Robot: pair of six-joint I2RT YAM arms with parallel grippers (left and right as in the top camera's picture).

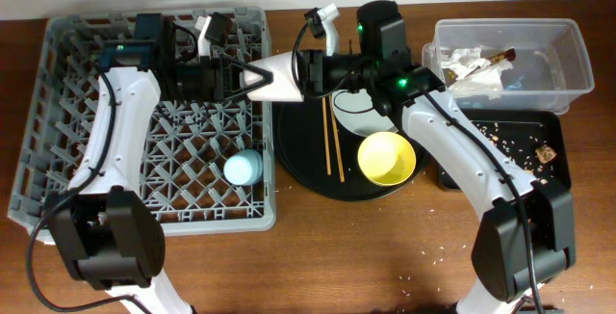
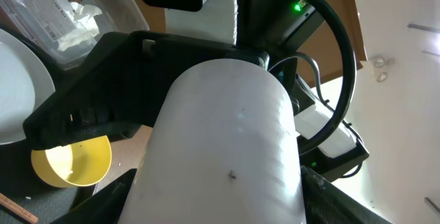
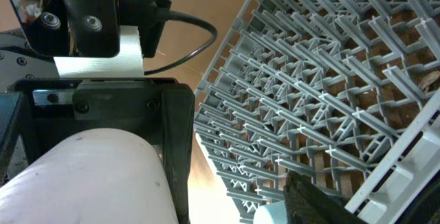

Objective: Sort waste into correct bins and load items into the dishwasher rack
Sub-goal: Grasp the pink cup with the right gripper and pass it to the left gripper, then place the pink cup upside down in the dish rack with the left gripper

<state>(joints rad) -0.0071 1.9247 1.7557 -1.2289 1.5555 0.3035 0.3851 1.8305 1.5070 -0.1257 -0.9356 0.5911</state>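
Brown wooden tabletop carries the grey dishwasher rack (image 1: 67, 112), and every place below is given from it. At the rack's upper right edge the pale pink cup (image 1: 287, 81) is held off the surface, lying on its side. Its long axis runs straight out from the rack's right side, narrow end toward the rack and wide end away. The left gripper (image 1: 255, 76) reaches across the rack with its 2 fingers closed on the cup's narrow part. The right gripper (image 1: 310, 71) meets the wide end, but whether its fingers pinch it cannot be told. The overhead view shows the blue cup (image 1: 243, 168) standing in the rack's lower right corner and 2 chopsticks (image 1: 332, 136) on the round black tray (image 1: 298, 160) just right of the rack. The left wrist view looks past the cup to the yellow bowl (image 2: 72, 165) and plate (image 2: 20, 86). The right wrist view shows instead the rack's pegs.
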